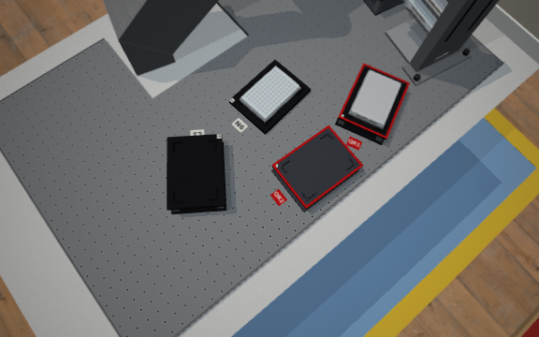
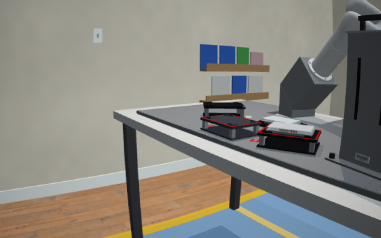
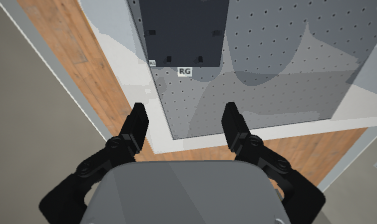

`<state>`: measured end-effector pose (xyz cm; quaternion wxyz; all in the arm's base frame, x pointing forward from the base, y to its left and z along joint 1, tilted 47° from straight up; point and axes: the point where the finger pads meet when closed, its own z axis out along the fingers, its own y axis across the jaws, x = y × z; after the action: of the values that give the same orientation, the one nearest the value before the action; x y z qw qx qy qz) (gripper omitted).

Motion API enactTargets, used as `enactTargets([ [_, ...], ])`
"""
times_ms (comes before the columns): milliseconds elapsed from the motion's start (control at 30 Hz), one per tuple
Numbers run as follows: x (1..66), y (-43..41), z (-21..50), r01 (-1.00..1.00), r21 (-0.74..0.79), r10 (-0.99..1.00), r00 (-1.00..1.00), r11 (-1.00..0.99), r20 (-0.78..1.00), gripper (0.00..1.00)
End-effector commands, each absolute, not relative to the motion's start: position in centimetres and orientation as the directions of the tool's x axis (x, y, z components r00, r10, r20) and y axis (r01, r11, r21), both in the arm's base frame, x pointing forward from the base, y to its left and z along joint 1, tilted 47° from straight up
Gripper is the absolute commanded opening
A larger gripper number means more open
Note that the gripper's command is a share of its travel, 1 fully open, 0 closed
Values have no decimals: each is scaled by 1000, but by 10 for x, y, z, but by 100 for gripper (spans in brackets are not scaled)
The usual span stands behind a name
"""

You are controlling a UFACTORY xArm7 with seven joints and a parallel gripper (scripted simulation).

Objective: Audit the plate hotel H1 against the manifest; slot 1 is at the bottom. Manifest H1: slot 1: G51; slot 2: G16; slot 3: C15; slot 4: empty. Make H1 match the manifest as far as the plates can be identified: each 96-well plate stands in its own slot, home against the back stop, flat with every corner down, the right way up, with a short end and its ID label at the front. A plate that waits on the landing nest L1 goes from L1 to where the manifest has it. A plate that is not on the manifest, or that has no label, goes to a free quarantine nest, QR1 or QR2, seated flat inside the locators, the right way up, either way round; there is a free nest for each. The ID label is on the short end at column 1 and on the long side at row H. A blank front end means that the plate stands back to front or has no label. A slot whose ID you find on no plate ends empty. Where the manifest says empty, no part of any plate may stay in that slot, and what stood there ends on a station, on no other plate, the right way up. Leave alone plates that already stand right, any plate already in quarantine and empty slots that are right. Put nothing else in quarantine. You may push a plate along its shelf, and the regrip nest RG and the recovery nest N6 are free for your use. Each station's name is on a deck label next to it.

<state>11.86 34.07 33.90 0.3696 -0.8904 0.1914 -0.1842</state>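
Note:
My gripper (image 3: 185, 111) is open and empty, high above the deck's edge; it shows only in the wrist view. Ahead of it lies the empty black regrip nest RG (image 3: 183, 31), which does not show in the top view (image 1: 196, 173). A white 96-well plate (image 1: 269, 92) sits on the recovery nest N6. Another white plate (image 1: 375, 98) sits in the red-framed quarantine nest QR1; it also shows in the exterior view (image 2: 290, 129), with a label on its side that is too small to read. The quarantine nest QR2 (image 1: 317, 166) is empty. The hotel tower (image 2: 372, 99) shows from its side; its slots are hidden.
The arm's grey base block (image 1: 167, 28) stands at the deck's back left. The hotel's foot plate and post (image 1: 438, 51) stand at the back right. The deck's edge and the floor lie under my fingers in the wrist view.

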Motion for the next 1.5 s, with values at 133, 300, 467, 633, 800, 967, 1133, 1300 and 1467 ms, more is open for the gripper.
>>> enactTargets([
  [133, 118, 341, 341, -205, -730, -561, 778, -652, 283, 100],
  [300, 118, 341, 340, -205, -730, -594, 737, -652, 324, 100],
  [467, 118, 341, 340, -205, -730, -624, 692, -652, 363, 100],
  [633, 118, 341, 340, -205, -730, -657, 633, -652, 410, 100],
  [800, 118, 341, 340, -205, -730, -686, 568, -652, 454, 100],
  [967, 118, 341, 340, -205, -730, -702, 528, -652, 479, 100],
  [1133, 118, 341, 340, -205, -730, -723, 457, -652, 518, 100],
  [1300, 118, 341, 340, -205, -730, -739, 384, -652, 553, 100],
  [1467, 118, 341, 340, -205, -730, -747, 338, -652, 573, 100],
])
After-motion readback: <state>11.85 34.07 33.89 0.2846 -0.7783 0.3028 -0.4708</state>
